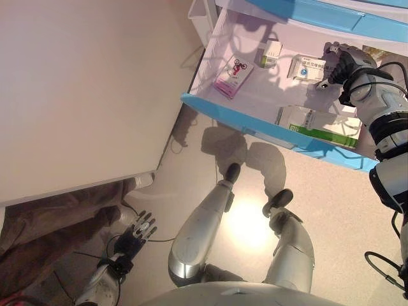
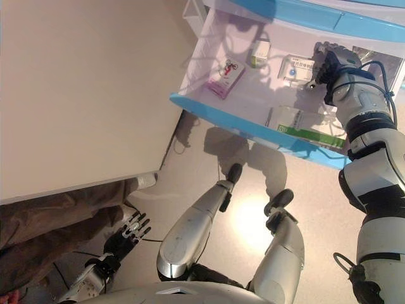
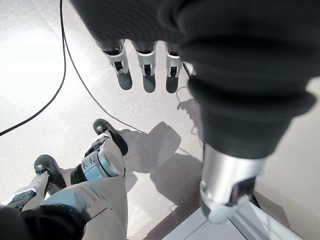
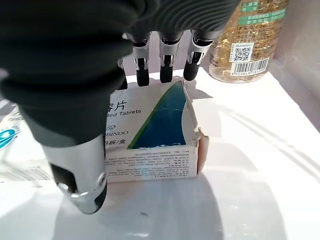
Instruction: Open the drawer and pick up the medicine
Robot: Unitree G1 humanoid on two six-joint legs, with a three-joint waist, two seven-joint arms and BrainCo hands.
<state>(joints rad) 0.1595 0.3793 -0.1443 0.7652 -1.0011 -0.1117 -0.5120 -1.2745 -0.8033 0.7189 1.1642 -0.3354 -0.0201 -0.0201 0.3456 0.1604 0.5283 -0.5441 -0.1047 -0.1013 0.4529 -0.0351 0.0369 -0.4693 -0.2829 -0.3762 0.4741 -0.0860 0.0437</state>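
A white drawer with a blue front [image 1: 223, 115] stands pulled out at the upper right. Inside lie a pink box [image 1: 233, 76], a long green-and-white box [image 1: 319, 124], a small amber bottle [image 1: 270, 53] and a white box with a blue swoosh [image 1: 305, 69]. My right hand [image 1: 341, 64] reaches into the drawer over that white-blue box [image 4: 160, 135]. Its straight fingers [image 4: 166, 70] reach past the box's far edge and the thumb [image 4: 82, 180] hangs in front of the near edge, not closed on it. My left hand [image 1: 135, 234] hangs low at the lower left, fingers [image 3: 145, 65] straight and empty.
A large pale tabletop [image 1: 83, 89] fills the left, with brown cloth [image 1: 51, 223] beneath its edge. Another blue drawer front [image 1: 331, 16] sits above the pulled-out one. The amber bottle [image 4: 247, 40] stands just beyond the fingertips, by the drawer's side wall.
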